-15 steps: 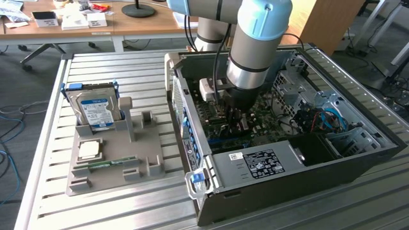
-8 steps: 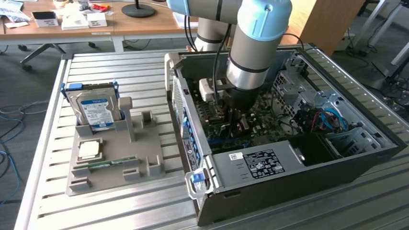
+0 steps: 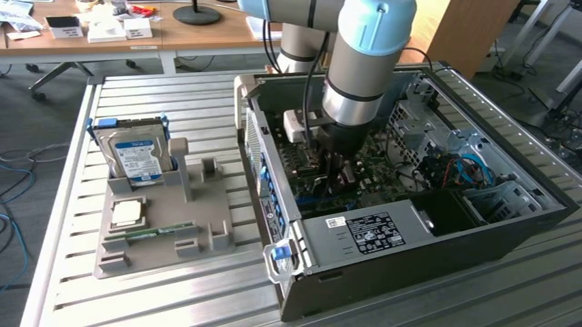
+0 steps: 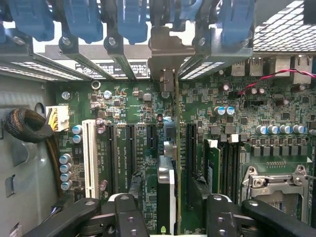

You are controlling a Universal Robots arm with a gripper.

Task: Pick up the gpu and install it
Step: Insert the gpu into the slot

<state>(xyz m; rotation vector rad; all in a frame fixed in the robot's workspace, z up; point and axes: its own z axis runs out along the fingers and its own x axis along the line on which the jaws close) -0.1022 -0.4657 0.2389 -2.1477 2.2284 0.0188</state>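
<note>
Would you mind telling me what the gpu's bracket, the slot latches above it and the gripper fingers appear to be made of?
The gpu bracket looks like bare grey sheet metal: matte, thin, bent at the top. The slot latches look like glossy blue moulded plastic. The gripper fingers seem black, matte, possibly plastic or coated metal, with round screw holes.

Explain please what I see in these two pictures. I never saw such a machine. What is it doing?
This is a robot arm with a grasping tool reaching into an open computer case on a slatted metal table. One picture comes from a camera in the room; the other from a camera on the arm's wrist, looking down at the green motherboard. Between the tool's open fingers the gpu stands on edge in a slot, its metal bracket at the case wall. Nothing is held. Beside the case, a grey holder keeps a hard drive.
</note>
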